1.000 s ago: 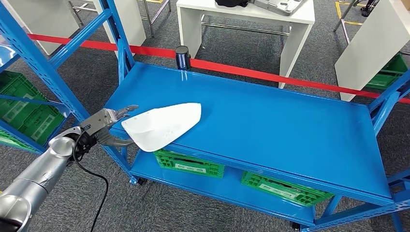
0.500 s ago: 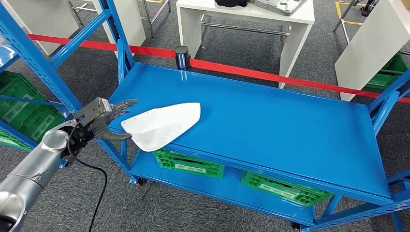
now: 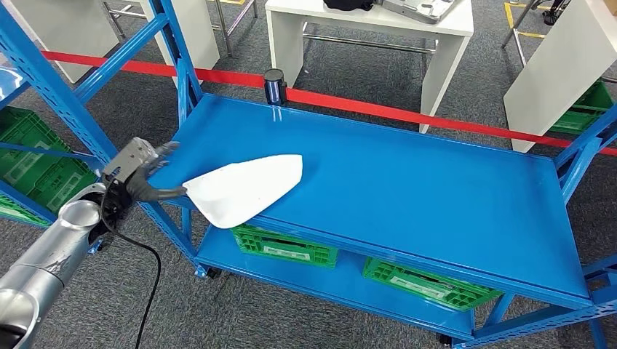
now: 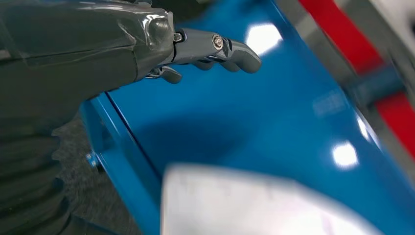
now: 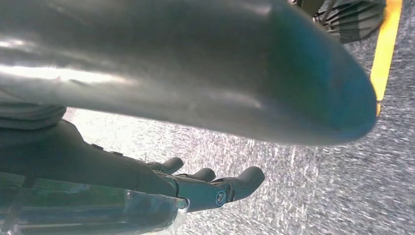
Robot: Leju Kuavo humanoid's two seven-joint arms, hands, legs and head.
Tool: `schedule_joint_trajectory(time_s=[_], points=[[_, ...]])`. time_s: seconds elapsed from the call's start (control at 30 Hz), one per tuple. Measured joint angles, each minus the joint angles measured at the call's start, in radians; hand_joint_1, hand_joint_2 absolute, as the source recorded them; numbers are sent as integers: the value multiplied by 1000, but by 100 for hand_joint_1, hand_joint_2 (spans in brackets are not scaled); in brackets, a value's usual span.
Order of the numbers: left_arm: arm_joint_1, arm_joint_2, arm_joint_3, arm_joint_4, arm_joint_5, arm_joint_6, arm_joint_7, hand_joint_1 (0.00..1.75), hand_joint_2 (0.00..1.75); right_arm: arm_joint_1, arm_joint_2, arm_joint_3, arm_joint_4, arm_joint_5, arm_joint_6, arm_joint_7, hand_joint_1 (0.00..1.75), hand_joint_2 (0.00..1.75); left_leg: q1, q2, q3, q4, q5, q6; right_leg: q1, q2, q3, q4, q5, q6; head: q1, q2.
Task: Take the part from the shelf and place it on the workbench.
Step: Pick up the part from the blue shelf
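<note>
Part (image 3: pixel 244 190) overhangs workbench (image 3: pixel 407 182) edge — left hand (image 3: pixel 138 174) empty beside it

The part (image 3: pixel 244 190) lies on the top deck of the shelf (image 3: pixel 407 182), at its near left corner, overhanging the near edge. The left robot hand (image 3: pixel 142 173) is just left of the part, its fingers over the shelf's left end. Crates (image 3: pixel 285 247) sit on the lower deck. A desk (image 3: pixel 364 29) stands beyond the far edge.
</note>
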Motion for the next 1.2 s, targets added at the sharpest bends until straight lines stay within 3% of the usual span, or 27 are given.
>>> schedule_joint_trajectory(time_s=[0.13, 0.23, 0.73, 0.9, 1.07, 1.2], points=[[6, -10, 57, 32, 12, 193, 26, 0, 175, -1, 15, -30, 1, 17, -14, -33, 0, 0, 0, 0, 0, 0, 0, 0, 0, 0, 0, 0, 0, 0, 0, 0], [13, -18, 94, 46, 20, 258, 21, 0, 175, 0, 29, -49, 1, 20, -19, -60, 0, 0, 1, 0, 0, 0, 0, 0, 1, 0, 0, 0, 0, 0, 0, 0], [19, -43, 134, 73, 21, 280, 15, 0, 175, 10, 53, -83, 1, 21, -22, -80, 0, 0, 1, 0, 0, 0, 0, 0, 1, 1, 0, 0, 0, 0, 0, 0], [20, -42, 140, 81, 18, 293, 8, 0, 175, 11, 94, -100, 2, 12, -103, -102, 0, 0, 3, 1, 0, 0, 0, 0, 2, 1, 0, 0, 0, 0, 0, 0], [22, -44, 149, 89, -18, 338, -65, 0, 175, 11, 126, -116, 4, 39, -94, -99, 0, 0, 3, 1, 0, 0, 0, -1, 2, 2, -1, 0, 0, 0, 0, 0], [20, -60, 147, 62, -123, 417, -206, 0, 175, 12, 94, -120, 4, 72, -5, -98, 0, 0, 3, 1, 0, 0, 0, -1, 2, 2, -2, 0, 0, 0, 0, 0]])
